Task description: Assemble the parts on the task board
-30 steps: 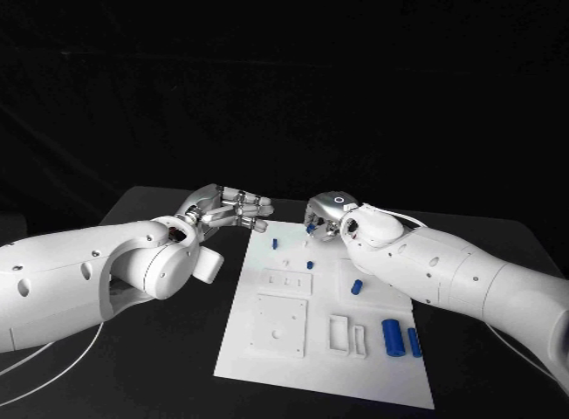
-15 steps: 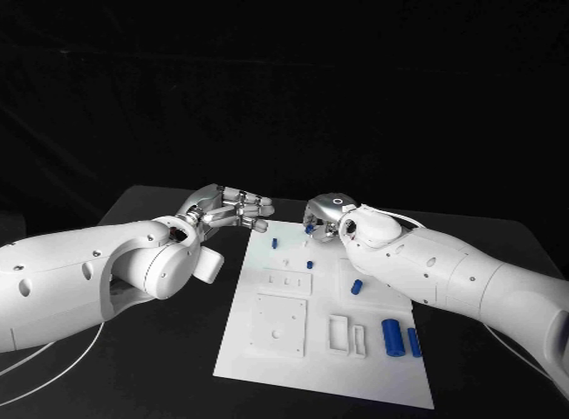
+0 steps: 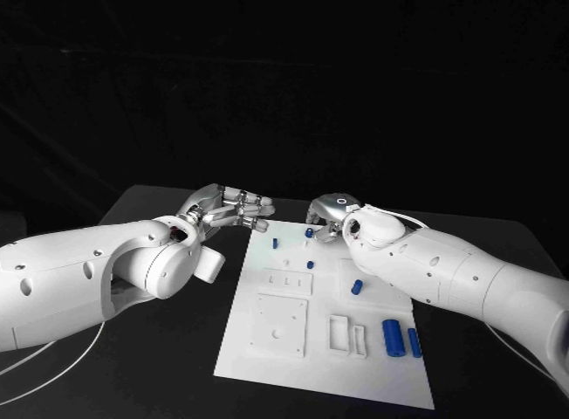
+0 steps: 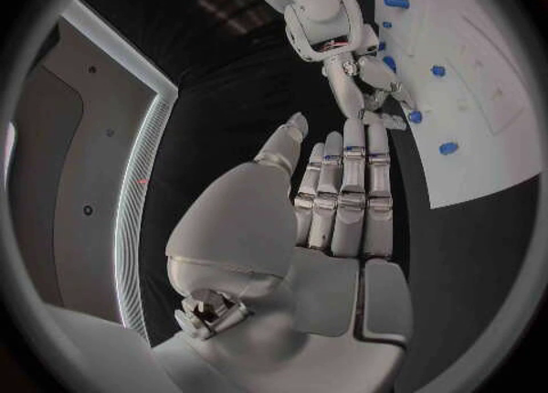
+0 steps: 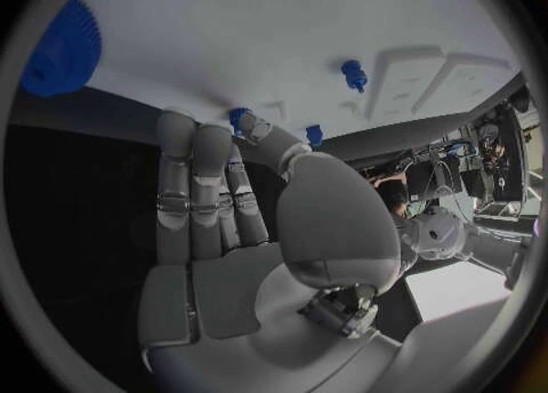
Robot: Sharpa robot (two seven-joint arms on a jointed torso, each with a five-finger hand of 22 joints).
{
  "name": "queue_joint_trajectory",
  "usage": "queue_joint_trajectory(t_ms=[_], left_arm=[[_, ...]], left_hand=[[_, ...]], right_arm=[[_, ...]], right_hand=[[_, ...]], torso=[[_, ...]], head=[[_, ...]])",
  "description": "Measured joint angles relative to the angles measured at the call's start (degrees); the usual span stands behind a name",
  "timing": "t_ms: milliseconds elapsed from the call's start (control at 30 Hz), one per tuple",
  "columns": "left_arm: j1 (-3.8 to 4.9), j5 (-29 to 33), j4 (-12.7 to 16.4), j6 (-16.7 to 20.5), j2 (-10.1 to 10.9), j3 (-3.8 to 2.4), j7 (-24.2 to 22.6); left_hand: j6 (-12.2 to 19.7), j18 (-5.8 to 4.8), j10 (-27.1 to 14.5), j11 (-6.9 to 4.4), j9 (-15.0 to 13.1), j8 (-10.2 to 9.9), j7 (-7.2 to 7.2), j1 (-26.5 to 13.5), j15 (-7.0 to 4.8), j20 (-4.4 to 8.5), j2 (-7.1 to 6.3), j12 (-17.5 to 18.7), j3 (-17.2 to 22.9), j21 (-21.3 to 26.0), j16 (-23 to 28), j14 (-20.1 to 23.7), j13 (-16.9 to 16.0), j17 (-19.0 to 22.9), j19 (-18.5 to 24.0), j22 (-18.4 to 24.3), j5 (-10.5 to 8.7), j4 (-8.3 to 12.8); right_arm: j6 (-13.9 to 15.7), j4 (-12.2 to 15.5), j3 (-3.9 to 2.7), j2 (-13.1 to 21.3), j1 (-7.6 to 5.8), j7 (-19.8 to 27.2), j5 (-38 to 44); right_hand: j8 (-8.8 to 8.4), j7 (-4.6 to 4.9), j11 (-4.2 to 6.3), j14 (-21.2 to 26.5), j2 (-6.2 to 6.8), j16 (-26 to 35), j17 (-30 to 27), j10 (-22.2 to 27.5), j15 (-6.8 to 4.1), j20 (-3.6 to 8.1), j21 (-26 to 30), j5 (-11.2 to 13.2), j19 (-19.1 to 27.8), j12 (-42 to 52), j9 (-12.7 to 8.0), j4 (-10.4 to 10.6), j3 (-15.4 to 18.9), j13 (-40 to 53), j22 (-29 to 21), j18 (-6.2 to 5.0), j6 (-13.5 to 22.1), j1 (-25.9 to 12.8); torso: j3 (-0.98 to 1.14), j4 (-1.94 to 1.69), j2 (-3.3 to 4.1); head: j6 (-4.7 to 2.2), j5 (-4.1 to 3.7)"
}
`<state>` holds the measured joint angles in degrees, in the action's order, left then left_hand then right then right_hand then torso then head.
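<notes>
now the right hand (image 3: pixel 325 215) opens beside an upright blue peg (image 5: pixel 238 119) on the task board (image 3: pixel 312 358); left hand (image 3: pixel 230 208) spread, empty.

Black table (image 3: pixel 147 205) lay under a dark backdrop, thin white cable (image 3: pixel 33 362) trailed across its near-left corner.

One task board (image 3: pixel 278 349), several blue parts (image 3: pixel 390 337).
</notes>
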<state>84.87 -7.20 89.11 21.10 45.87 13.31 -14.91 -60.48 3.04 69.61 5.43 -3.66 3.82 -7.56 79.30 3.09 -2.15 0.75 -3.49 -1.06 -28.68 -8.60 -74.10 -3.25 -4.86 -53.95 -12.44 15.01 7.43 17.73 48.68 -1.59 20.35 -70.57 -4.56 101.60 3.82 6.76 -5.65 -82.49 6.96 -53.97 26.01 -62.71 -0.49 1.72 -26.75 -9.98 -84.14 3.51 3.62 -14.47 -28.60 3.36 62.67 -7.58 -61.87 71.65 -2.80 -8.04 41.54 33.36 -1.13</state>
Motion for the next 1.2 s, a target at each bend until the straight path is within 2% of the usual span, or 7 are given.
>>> queue_joint_trajectory(t_ms=[267, 600, 800, 867, 933, 1033, 1200], left_arm=[[0.0, 0.0, -0.3, 0.0, 0.2, 0.0, 0.0], [0.02, 0.0, -0.6, 0.0, 0.8, 0.0, 0.0], [0.02, 0.0, -0.9, 0.0, 1.0, 0.01, 0.0], [0.02, 0.0, -0.9, 0.0, 1.0, 0.01, 0.0], [0.02, 0.0, -1.0, 0.0, 1.0, 0.01, 0.0], [0.02, 0.0, -1.0, 0.0, 1.1, 0.03, 0.0], [0.02, 0.0, -1.1, 0.0, 1.1, 0.05, 0.0]], left_hand=[[0.1, 0.0, -0.1, 0.12, 0.0, 0.0, -0.11, 0.0, 0.0, 0.0, 0.0, 0.0, 0.0, 0.0, 0.0, 0.0, 0.0, 0.0, 0.0, 0.1, 0.0, 0.0], [0.2, 0.0, -0.2, 0.21, 0.0, 0.0, -0.2, 0.0, 0.0, 0.0, 0.0, 0.0, 0.0, 0.0, 0.0, 0.0, 0.0, 0.0, 0.0, 0.2, 0.0, 0.0], [0.2, 0.0, -0.2, 0.21, 0.0, 0.0, -0.2, 0.0, 0.0, 0.0, 0.0, 0.0, 0.0, 0.0, 0.0, 0.0, 0.0, 0.0, 0.0, 0.2, 0.0, 0.0], [0.2, 0.0, -0.2, 0.21, 0.0, 0.0, -0.2, 0.0, 0.0, 0.0, 0.0, 0.0, 0.0, -0.3, 0.0, 0.0, 0.0, 0.0, 0.0, 0.2, 0.0, 0.0], [0.2, 0.0, -0.2, 0.21, 0.0, 0.0, -0.2, 0.0, 0.0, 0.0, 0.0, 0.0, 0.0, -0.3, 0.0, 0.0, 0.0, 0.0, 0.0, 0.2, 0.0, 0.0], [0.2, 0.0, -0.2, 0.21, 0.0, 0.0, -0.2, 0.0, 0.0, 0.0, 0.0, 0.0, 0.0, -0.3, 0.0, 0.0, 0.0, 0.0, 0.0, 0.2, 0.0, 0.0], [0.2, 0.0, -0.2, 0.21, 0.0, 0.0, -0.2, 0.0, 0.0, 0.0, 0.0, 0.0, 0.0, -0.3, 0.0, 0.0, 0.0, 0.0, 0.0, 0.2, 0.0, 0.0]], right_arm=[[1.4, 4.5, -0.1, 3.5, 0.01, 0.4, -1.3], [2.9, 14.4, -3.94, 13.5, -0.03, 0.8, -4.4], [2.3, 16.6, -5.38, 18.0, -0.12, 1.0, -5.3], [1.7, 16.7, -5.54, 18.7, -0.12, 1.0, -5.6], [0.9, 16.6, -5.65, 19.2, -0.11, 1.1, -5.9], [-0.7, 16.1, -5.75, 19.6, -0.11, 1.2, -6.4], [-3.4, 14.3, -5.79, 19.4, -0.07, 1.2, -7.5]], right_hand=[[0.0, 0.03, 0.03, 0.2, 0.25, 0.0, -0.2, -0.1, 0.19, 0.0, 1.3, -1.6, 0.0, 0.0, 0.0, 0.4, 1.5, 0.0, -0.2, -0.58, 0.4, -0.3], [-0.01, 0.15, 1.84, 0.1, 1.06, 0.0, -0.1, -7.5, -0.8, 0.56, 0.9, -3.1, 0.3, 0.0, 0.0, 1.3, 3.0, 0.1, 0.6, -0.83, 0.3, -1.1], [-0.01, -0.84, 5.69, 0.2, 1.76, 0.0, 0.8, -19.4, -3.6, 3.35, -1.0, -3.1, 0.2, 0.5, 0.0, 2.1, 8.7, 3.0, 2.0, 0.92, 0.4, -0.4], [-0.02, -1.2, 6.7, 0.0, 1.84, 0.0, 1.6, -20.9, -4.39, 4.56, -1.9, -4.1, 0.2, 5.3, 0.0, 3.0, 14.7, 12.3, 2.9, 2.41, 0.4, 1.2], [-0.02, -1.66, 6.47, 0.8, 0.27, -2.0, 5.1, -11.6, -4.79, 4.97, -6.4, -5.3, 0.2, 24.9, 0.0, 4.3, 21.2, 35.2, 6.0, 3.67, 1.1, 3.2], [-0.02, -1.29, 6.49, 1.1, -0.01, -3.5, 9.6, -7.1, -4.46, 4.82, -10.3, -6.5, 0.1, 39.6, 0.0, 5.0, 23.2, 48.5, 9.1, 3.68, 1.6, 3.5], [-0.02, -1.03, 5.92, 1.1, -0.01, -7.3, 21.9, -9.1, -3.94, 4.29, -16.1, -8.5, 0.2, 56.4, 0.0, 6.8, 24.7, 61.8, 12.3, 3.68, 2.5, 3.5]], torso=[[0.06, 0.09, -0.05], [0.18, 0.85, -0.21], [0.37, 1.56, -0.4], [0.44, 1.7, -0.43], [0.53, 1.82, -0.47], [0.68, 1.96, -0.51], [0.81, 2.09, -0.52]], head=[[-0.28, -0.34], [-0.91, -1.03], [-1.08, -1.39], [-1.11, -1.47], [-1.12, -1.59], [-1.06, -1.79], [-0.96, -2.07]])
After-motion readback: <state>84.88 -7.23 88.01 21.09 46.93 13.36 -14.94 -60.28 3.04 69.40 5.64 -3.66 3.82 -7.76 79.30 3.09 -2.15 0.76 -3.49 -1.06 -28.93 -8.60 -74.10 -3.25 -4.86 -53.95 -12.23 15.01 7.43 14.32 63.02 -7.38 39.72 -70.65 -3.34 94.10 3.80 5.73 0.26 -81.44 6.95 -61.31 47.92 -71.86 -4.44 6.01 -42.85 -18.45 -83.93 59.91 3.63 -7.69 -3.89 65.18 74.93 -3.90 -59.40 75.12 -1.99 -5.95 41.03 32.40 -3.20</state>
